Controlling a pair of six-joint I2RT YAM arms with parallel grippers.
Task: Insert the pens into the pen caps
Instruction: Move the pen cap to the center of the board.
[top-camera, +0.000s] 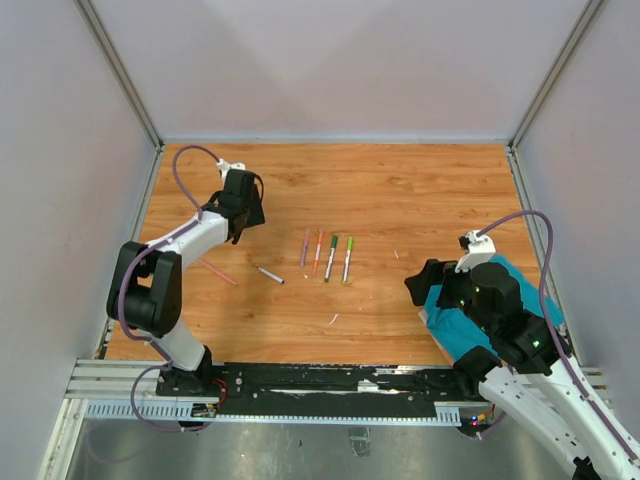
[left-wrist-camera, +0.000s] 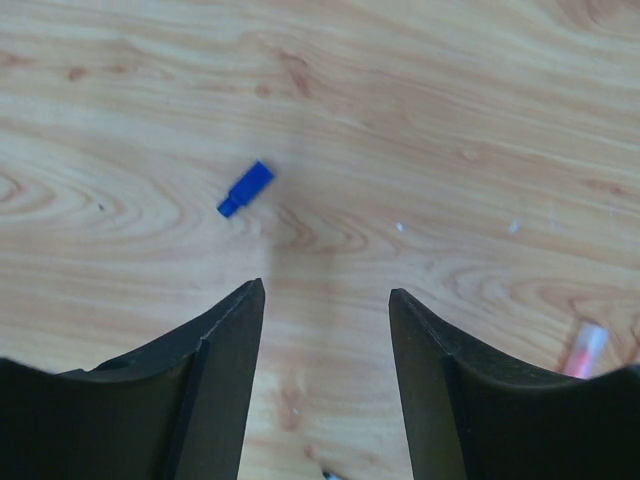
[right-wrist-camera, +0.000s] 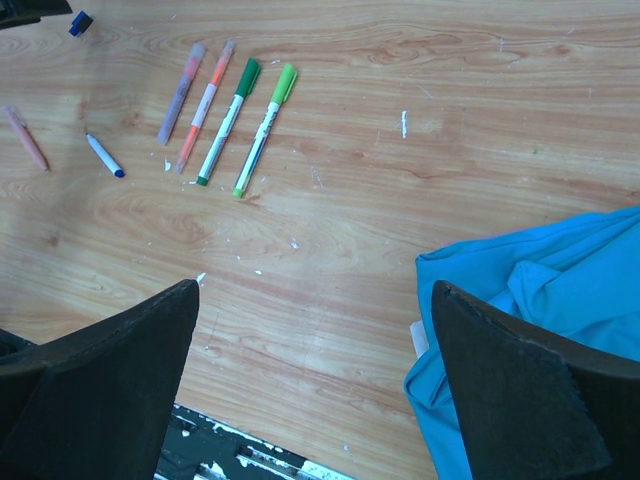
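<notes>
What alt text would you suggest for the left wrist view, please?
A small dark blue pen cap lies on the wooden table, ahead of the left tool, whose two black jaws stand apart with nothing between them. The end of a pink pen shows at the lower right edge.

Four pens (top-camera: 331, 257) in a row, grey pen (top-camera: 269, 274) and pink pen (top-camera: 216, 271) to their left, teal cloth (top-camera: 448, 328) beneath right arm (top-camera: 540, 400)

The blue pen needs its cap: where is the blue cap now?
The blue cap lies loose on the table just ahead of the left gripper, up and left of its open jaws in the left wrist view.
</notes>
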